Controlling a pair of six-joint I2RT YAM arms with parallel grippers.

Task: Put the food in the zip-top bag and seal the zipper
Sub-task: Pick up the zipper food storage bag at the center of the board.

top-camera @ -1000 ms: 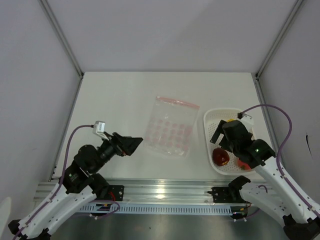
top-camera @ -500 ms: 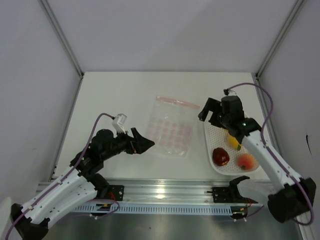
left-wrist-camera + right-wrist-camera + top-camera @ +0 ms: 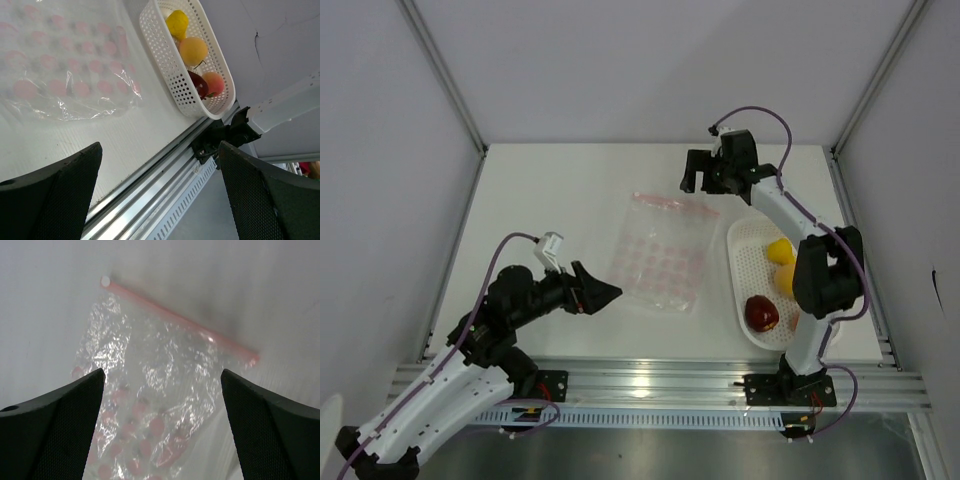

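The bag [image 3: 658, 262] lies flat and empty on the table [image 3: 550, 200] between the arms, its zipper [image 3: 180, 320] along the far edge. The food [image 3: 192, 50] sits in the white basket [image 3: 733, 264] just right of the bag, none of it bagged yet. The right gripper [image 3: 703, 184] hovers over the zipper end, fingers wide apart and holding nothing. The left gripper [image 3: 598, 292] is near the bag's near-left corner, likewise spread and empty. The bag looks thin, limp and slick, so it will likely crumple, slide on the table and cling shut. The stiffer zipper strip, or a corner beside it, seems the best place to pinch, with one lip lifted to open the mouth. The fruit pieces look rounded, smooth and light, so they may roll. Each is best taken across its middle with a gentle squeeze.
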